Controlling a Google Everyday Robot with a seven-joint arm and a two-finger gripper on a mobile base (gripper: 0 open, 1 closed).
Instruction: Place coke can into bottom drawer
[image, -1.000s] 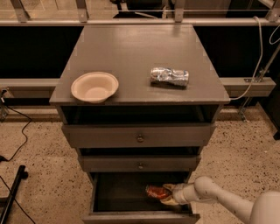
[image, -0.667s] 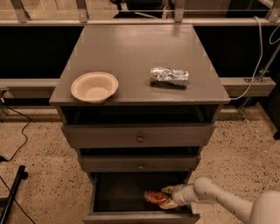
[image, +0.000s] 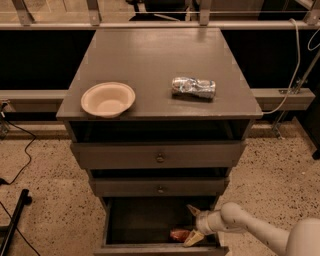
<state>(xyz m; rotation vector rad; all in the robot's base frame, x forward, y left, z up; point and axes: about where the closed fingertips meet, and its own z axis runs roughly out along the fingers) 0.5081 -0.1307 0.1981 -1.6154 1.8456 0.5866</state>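
Note:
The bottom drawer (image: 120, 225) is pulled open and shows a dark interior. The red coke can (image: 179, 234) lies on its side on the drawer floor near the front right. My gripper (image: 192, 224) reaches into the drawer from the right. Its fingers are spread open, one finger (image: 193, 210) above and one finger (image: 194, 238) low beside the can. The can sits just left of the lower finger, not clamped between the two.
On the cabinet top (image: 150, 55) stand a beige bowl (image: 107, 99) at the left and a crushed silver can (image: 193, 87) at the right. The two upper drawers (image: 159, 156) with knobs are nearly closed. A cable (image: 15, 175) and a black stand lie on the floor at the left.
The coke can has gone from between the fingers down to the drawer floor. The fingers have spread apart.

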